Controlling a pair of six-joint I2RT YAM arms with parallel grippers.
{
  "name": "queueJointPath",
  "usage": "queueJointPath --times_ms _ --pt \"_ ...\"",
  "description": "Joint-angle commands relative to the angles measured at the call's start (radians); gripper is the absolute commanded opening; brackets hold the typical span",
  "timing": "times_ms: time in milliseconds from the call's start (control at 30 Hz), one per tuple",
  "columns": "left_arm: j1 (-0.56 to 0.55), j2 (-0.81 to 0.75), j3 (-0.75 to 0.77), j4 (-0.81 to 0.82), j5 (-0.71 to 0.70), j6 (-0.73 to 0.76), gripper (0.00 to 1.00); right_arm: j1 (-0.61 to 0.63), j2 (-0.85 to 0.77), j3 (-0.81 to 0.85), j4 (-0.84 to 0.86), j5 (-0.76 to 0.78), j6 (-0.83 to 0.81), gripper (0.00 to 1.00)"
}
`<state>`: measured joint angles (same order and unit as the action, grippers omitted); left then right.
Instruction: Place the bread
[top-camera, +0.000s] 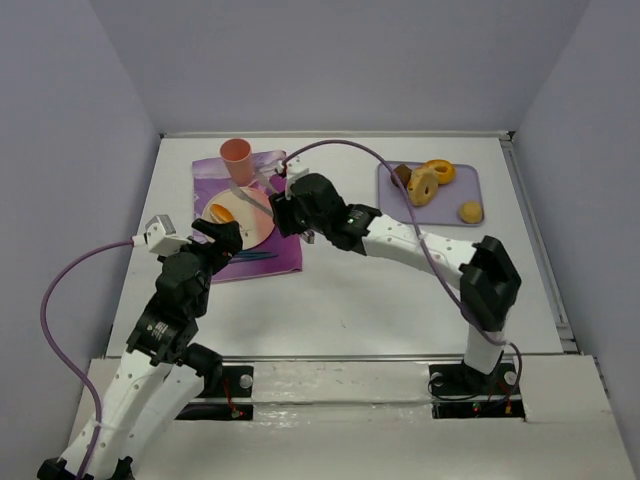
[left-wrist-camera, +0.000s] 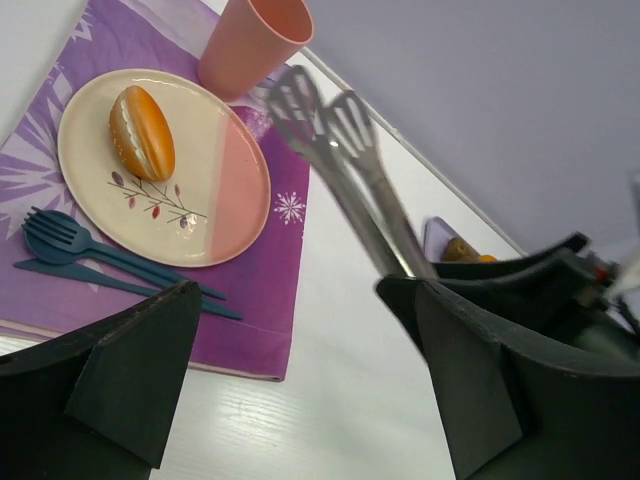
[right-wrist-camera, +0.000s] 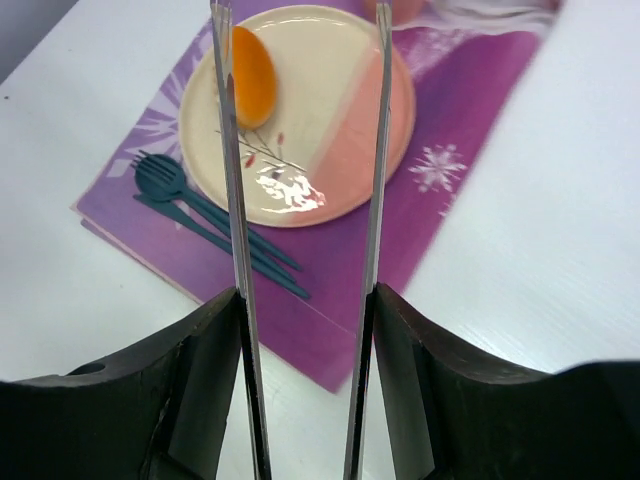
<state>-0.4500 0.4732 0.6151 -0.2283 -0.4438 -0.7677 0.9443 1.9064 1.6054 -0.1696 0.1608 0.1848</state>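
On the left of the white surface (top-camera: 330, 300) lies a purple placemat (top-camera: 283, 250) carrying a cream-and-pink plate (top-camera: 252, 228). The bread (top-camera: 222, 211), an orange split roll, rests on the cream half of the plate, near its left rim. The right end effector (top-camera: 285, 205) is closed around the handles of metal tongs (right-wrist-camera: 232, 200). The two arms of the tongs stand spread, reaching over the plate with nothing between them; in the right wrist view the left arm crosses the bread's edge. The left end effector (left-wrist-camera: 300, 330) is wide open and holds nothing, poised above the placemat's near edge. A blue fork (left-wrist-camera: 60, 235) and knife (left-wrist-camera: 120, 285) lie beside the plate, a pink cup (top-camera: 236, 155) stands beyond it, and a lavender tray (top-camera: 440, 212) of pastries sits well apart to the right.
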Motion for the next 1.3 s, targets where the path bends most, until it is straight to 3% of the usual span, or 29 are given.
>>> queueJointPath --times_ms 0,167,267,500,767,1267 --pt "0.002 -0.002 -0.006 0.041 -0.001 0.004 0.99 0.008 -0.199 -0.158 0.116 0.213 0.008 0.59" --pt "0.002 -0.004 -0.012 0.046 0.002 0.002 0.99 -0.065 -0.438 -0.39 0.053 0.365 0.105 0.59" --pt "0.002 -0.004 -0.012 0.05 0.004 0.004 0.99 -0.191 -0.547 -0.542 -0.046 0.365 0.231 0.58" --pt "0.004 0.001 -0.015 0.053 0.007 0.005 0.99 -0.367 -0.682 -0.697 -0.177 0.39 0.286 0.58" --pt "0.002 0.004 -0.014 0.057 0.005 0.007 0.99 -0.426 -0.632 -0.681 -0.234 0.421 0.232 0.61" --pt "0.004 -0.005 -0.014 0.05 -0.003 0.008 0.99 -0.492 -0.376 -0.449 -0.223 0.442 0.091 0.61"
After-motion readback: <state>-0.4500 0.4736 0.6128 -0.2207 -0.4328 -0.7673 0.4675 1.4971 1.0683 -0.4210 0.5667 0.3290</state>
